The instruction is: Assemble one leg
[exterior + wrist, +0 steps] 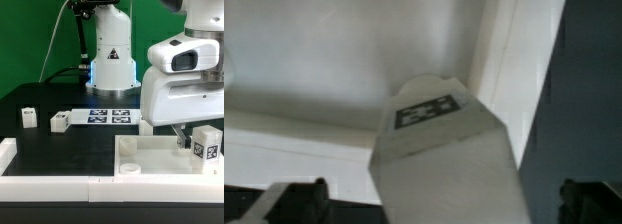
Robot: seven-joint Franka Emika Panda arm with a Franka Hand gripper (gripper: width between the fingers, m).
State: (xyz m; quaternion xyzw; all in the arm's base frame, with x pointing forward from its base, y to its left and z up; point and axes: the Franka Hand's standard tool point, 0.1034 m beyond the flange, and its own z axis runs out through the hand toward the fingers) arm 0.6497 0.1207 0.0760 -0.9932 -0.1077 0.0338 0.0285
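Observation:
A white leg point(446, 150) with a black-and-white tag on one face stands between my fingers in the wrist view, over the white tray-shaped piece point(331, 60). My gripper point(438, 208) is open, with a gap on each side between the leg and the dark fingertips point(299, 202). In the exterior view the same leg point(208, 142) stands upright at the tray-shaped piece's point(150, 158) right end, under my white hand. Two more legs point(28, 117) point(59, 122) lie loose on the black table at the exterior view's left.
The marker board point(112, 115) lies flat in front of the robot base point(110, 60). A low white wall point(50, 185) runs along the table's front edge and up its left side.

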